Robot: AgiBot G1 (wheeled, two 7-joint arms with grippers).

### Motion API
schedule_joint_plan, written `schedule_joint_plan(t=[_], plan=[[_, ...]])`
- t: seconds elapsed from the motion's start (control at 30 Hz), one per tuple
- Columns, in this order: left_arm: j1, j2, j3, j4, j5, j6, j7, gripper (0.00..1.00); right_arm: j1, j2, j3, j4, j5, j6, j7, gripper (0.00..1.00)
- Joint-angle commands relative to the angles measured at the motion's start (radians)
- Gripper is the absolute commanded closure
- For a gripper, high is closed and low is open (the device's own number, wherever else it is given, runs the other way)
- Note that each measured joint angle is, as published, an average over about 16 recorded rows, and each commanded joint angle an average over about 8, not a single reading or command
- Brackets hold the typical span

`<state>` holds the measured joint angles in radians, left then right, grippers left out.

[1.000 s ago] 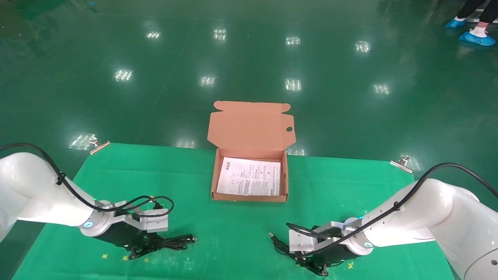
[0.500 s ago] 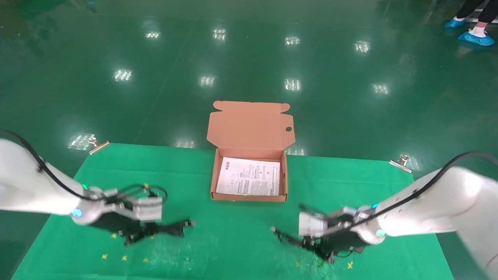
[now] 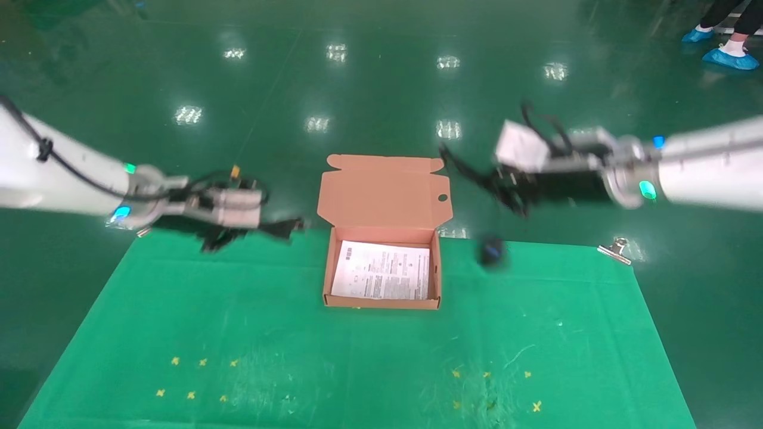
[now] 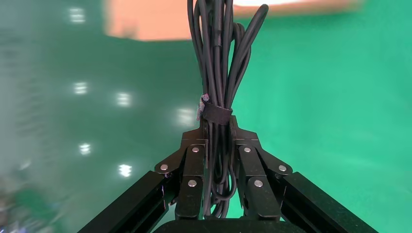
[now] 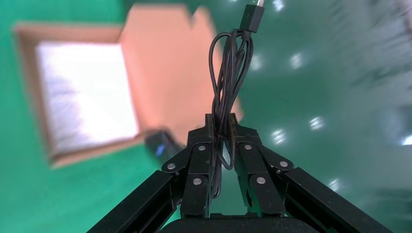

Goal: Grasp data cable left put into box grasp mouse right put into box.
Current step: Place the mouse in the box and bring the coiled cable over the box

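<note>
My left gripper is raised over the table's far left edge, shut on the data cable, a tied black bundle that sticks out toward the box. In the left wrist view the bundle runs between my shut fingers. My right gripper is high, right of the lid, shut on the mouse's coiled cord. The mouse, blue-lit, dangles below just right of the box; it also shows in the right wrist view. The open cardboard box holds a white sheet.
The green cloth covers the table, with small yellow crosses near its front. A metal clip holds the far right corner. The box lid stands up at the back. A person's feet in blue covers are far off on the floor.
Both arms have lifted from the table's front and swung far toward the box. The data cable rose with the left gripper. The mouse left the cloth and now hangs by its cord.
</note>
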<state>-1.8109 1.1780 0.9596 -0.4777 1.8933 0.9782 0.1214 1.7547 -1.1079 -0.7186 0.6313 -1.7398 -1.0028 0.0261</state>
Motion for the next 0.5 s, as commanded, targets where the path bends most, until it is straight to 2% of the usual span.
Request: schedule_joint_plan(t=[0.03, 0.27, 0.5], plan=[[-0.013, 0.007, -0.003, -0.032, 0.014, -0.043, -0.040, 1.00, 0.034, -0.019, 0.011, 0.006, 0.006, 0.021, -0.011, 1.00], [-0.062, 0.041, -0.016, -0.043, 0.034, -0.130, -0.072, 1.00, 0.137, -0.155, 0.038, -0.103, 0.045, 0.083, -0.111, 1.00], [-0.088, 0.048, -0.023, -0.032, 0.036, -0.158, -0.076, 1.00, 0.188, -0.217, 0.049, -0.180, 0.062, 0.109, -0.179, 1.00]])
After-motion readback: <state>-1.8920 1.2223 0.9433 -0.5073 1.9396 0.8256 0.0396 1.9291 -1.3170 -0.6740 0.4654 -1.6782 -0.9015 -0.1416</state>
